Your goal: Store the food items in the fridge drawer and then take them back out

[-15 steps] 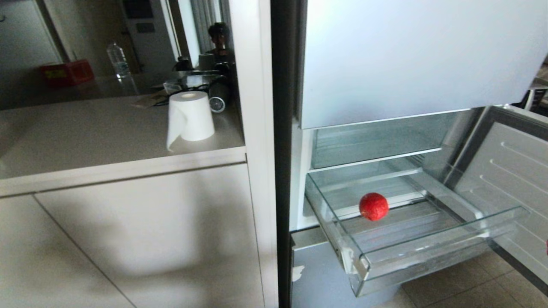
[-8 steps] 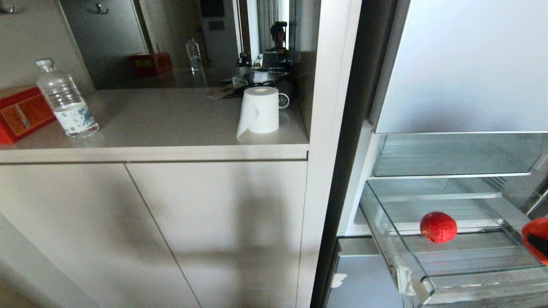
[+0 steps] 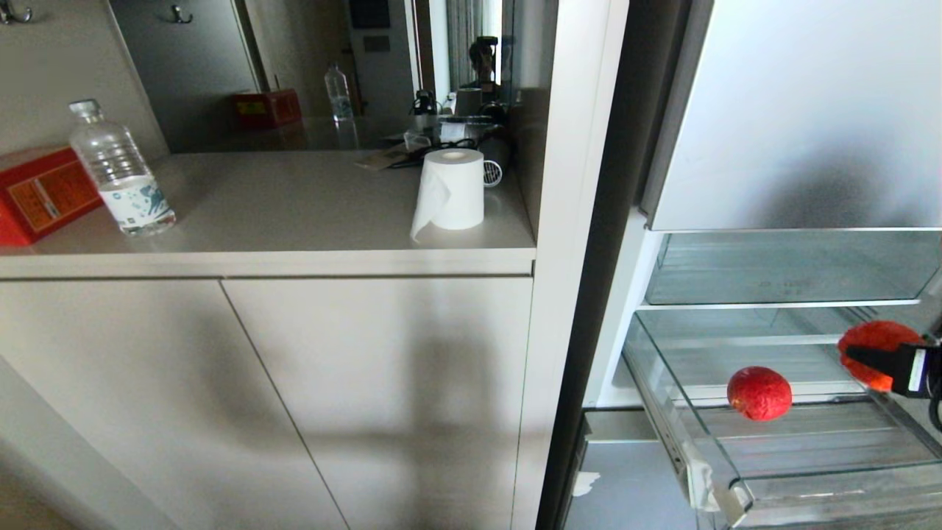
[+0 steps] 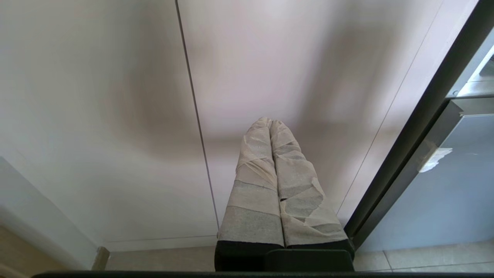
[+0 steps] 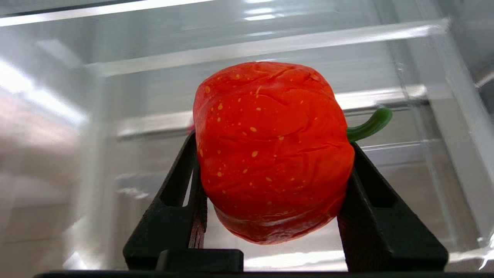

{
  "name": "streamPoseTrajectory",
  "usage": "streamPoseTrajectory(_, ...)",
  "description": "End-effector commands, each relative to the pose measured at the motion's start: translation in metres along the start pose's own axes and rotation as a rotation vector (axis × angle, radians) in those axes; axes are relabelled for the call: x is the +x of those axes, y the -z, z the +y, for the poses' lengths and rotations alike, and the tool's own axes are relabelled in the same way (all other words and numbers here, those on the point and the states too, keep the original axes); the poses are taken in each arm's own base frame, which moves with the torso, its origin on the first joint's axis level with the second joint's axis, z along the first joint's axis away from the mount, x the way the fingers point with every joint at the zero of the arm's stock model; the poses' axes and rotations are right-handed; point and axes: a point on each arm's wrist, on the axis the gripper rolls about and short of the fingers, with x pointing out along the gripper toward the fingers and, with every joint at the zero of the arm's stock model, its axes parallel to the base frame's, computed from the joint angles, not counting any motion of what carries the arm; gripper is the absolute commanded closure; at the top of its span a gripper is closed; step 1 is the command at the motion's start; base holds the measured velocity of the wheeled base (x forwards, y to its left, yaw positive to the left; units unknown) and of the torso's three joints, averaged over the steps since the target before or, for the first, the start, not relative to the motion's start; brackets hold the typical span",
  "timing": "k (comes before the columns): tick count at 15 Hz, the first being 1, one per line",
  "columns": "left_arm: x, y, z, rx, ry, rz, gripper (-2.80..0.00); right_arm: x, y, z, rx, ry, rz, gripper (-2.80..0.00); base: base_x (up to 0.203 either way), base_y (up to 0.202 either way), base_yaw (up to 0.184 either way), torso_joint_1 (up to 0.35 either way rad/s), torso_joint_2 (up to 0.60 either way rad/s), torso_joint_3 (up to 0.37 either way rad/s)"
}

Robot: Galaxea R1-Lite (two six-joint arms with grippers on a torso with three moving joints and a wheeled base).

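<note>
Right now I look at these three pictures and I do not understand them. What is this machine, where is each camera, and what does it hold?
It is a wheeled robot with two arms. One camera sits on its head, one on each wrist. The head view shows a counter with a water bottle, a red box and a paper roll, beside an open fridge. A red fruit lies in the clear fridge drawer. The right claw grips an orange-red fruit over it. The left claw is shut and empty, near the cabinet door.

From our head we look down at the counter (image 3: 294,213) and fridge drawer (image 3: 809,442); our right wrist camera sits close over that same drawer (image 5: 270,42), our left faces the cabinet doors (image 4: 115,116).
</note>
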Motion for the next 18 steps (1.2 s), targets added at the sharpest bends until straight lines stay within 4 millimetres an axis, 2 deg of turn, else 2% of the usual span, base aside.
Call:
streamPoseTrajectory(1,0.0,0.0,0.0,0.0,0.0,0.0,0.0,0.039,0.008,-0.01,0.024,0.009,0.087,0.0,0.0,0.0,0.0,0.0,0.0,0.0)
streamPoseTrajectory(8,0.0,0.0,0.0,0.0,0.0,0.0,0.0,0.106,0.024,-0.029,0.09,0.016,0.197,0.0,0.0,0.0,0.0,0.0,0.0,0.0)
streamPoseTrajectory(9,0.0,0.0,0.0,0.0,0.0,0.0,0.0,0.113,0.022,-0.032,0.1,0.018,0.192,-2.8,0.0,0.0,0.0,0.0,0.0,0.0)
streamPoseTrajectory(12,0.0,0.0,0.0,0.0,0.0,0.0,0.0,0.12,0.016,-0.034,0.127,0.022,0.176,-2.8,0.0,0.0,0.0,0.0,0.0,0.0)
streamPoseTrajectory(15,0.0,0.0,0.0,0.0,0.0,0.0,0.0,0.111,0.01,-0.032,0.138,0.025,0.154,-2.8,0.0,0.0,0.0,0.0,0.0,0.0)
streamPoseTrajectory(16,0.0,0.0,0.0,0.0,0.0,0.0,0.0,0.1,0.003,-0.03,0.144,0.028,0.127,0.0,0.0,0.0,0.0,0.0,0.0,0.0)
streamPoseTrajectory(18,0.0,0.0,0.0,0.0,0.0,0.0,0.0,0.065,-0.011,-0.023,0.147,0.037,0.053,0.0,0.0,0.0,0.0,0.0,0.0,0.0)
